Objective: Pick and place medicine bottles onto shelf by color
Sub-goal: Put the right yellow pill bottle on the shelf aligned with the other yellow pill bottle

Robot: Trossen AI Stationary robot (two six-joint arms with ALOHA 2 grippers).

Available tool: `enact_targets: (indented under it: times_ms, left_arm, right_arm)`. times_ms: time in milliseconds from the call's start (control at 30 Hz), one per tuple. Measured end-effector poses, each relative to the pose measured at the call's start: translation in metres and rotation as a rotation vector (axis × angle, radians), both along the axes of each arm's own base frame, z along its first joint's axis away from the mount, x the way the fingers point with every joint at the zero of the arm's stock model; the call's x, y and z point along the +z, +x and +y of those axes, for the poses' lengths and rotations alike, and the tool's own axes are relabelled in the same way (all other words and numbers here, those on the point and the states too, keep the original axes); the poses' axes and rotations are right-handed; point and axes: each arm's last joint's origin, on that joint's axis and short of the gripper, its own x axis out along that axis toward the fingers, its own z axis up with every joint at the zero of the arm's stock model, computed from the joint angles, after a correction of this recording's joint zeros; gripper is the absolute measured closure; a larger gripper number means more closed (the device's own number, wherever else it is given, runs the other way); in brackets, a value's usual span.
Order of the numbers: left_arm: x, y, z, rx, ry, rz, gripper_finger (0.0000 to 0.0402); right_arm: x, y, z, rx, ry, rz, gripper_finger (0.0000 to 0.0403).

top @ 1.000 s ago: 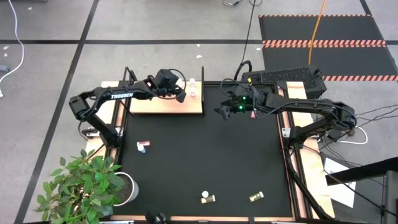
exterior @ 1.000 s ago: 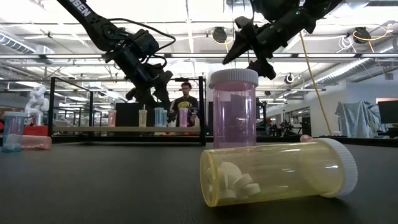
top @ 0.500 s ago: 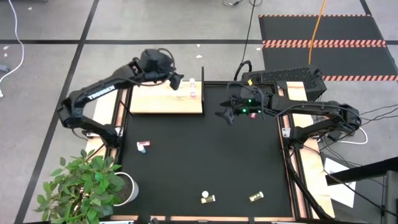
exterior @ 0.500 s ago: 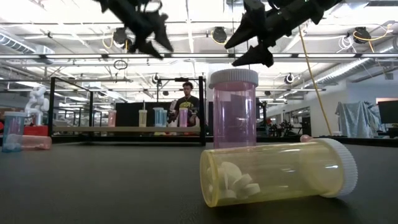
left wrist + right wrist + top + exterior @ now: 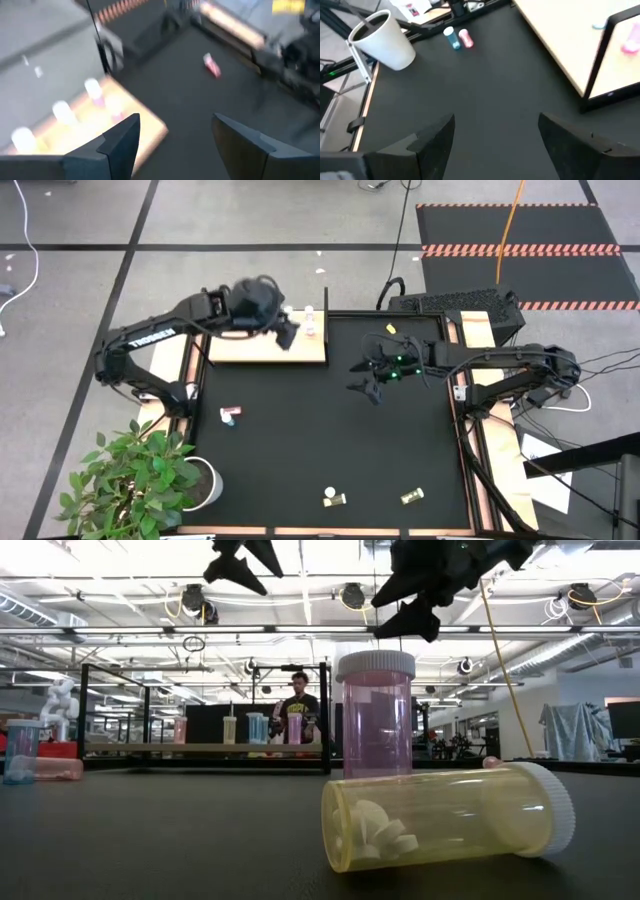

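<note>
Both arms have shifted since a second ago: the left gripper [image 5: 290, 335], which hovered low over the shelf [image 5: 250, 348] beside the standing bottles, has lifted and now hangs above the shelf's right half, while the right gripper [image 5: 368, 376] has swung away from the mat's far edge toward the middle of the black mat [image 5: 320, 430]. Seen from table height, the left gripper [image 5: 243, 558] has climbed from in front of the shelf to the very top of the picture — the right gripper [image 5: 412, 602] stays high, above the pink bottle's cap. Each pair of jaws stands apart with nothing between them; both wrist views show only bare gap between the dark fingers [image 5: 120, 145] and [image 5: 432, 142]. On the shelf, the pink bottles [image 5: 309, 322] stand upright near its far right corner, unmoved; the left wrist view shows white-capped bottles [image 5: 93, 90] standing on the pale board. On the table's mat nothing else has changed place: a pink bottle lies beside an upright light blue bottle [image 5: 229, 415] near the left edge, a yellow-olive bottle [image 5: 334, 499] rests by the near edge with another yellow-olive bottle [image 5: 412, 497] to its right. A white pot [image 5: 381, 40] shows at the mat's edge — holding the plant [image 5: 140, 480].
</note>
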Motion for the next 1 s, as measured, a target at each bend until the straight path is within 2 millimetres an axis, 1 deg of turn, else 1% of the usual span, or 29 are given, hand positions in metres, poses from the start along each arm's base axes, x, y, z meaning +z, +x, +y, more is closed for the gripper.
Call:
enact_targets:
  times_ms: [167,300,433,500,567,667,800,867,1000]
  left_arm:
    - [-0.013,-0.002,-0.047,0.027,-0.149,0.123,0.0158]
    - [-0.022,-0.011,-0.082,0.067,-0.24,0.236,0.0158]
    - [-0.028,-0.025,-0.109,0.106,-0.227,0.348,0.0158]
    - [-0.032,-0.025,-0.12,0.114,-0.205,0.336,0.0158]
    - [-0.039,-0.021,-0.129,0.095,-0.189,0.304,0.0158]
    - [-0.052,-0.013,-0.146,0.0,-0.162,0.257,0.0158]
    - [-0.078,-0.003,-0.172,-0.139,-0.167,0.169,0.0158]
    - [-0.091,0.0,-0.185,-0.194,-0.189,0.112,0.0158]
    - [-0.116,-0.001,-0.207,-0.263,-0.238,0.026,0.0158]
  right_arm:
    - [0.0,0.001,0.006,0.022,0.001,-0.005,0.0132]
    - [0.004,0.004,0.016,0.028,0.013,-0.048,0.0133]
    - [0.011,0.009,0.034,-0.03,0.057,-0.122,0.0133]
    - [0.011,0.009,0.044,-0.076,0.074,-0.13,0.0133]
    - [0.007,0.01,0.054,-0.122,0.089,-0.105,0.0133]
    - [-0.01,0.007,0.074,-0.146,0.125,0.032,0.0133]
    - [-0.03,-0.007,0.116,-0.155,0.236,0.222,0.0133]
    - [-0.037,-0.019,0.133,-0.241,0.306,0.314,0.0135]
    - [-0.05,-0.054,0.161,-0.469,0.447,0.525,0.0149]
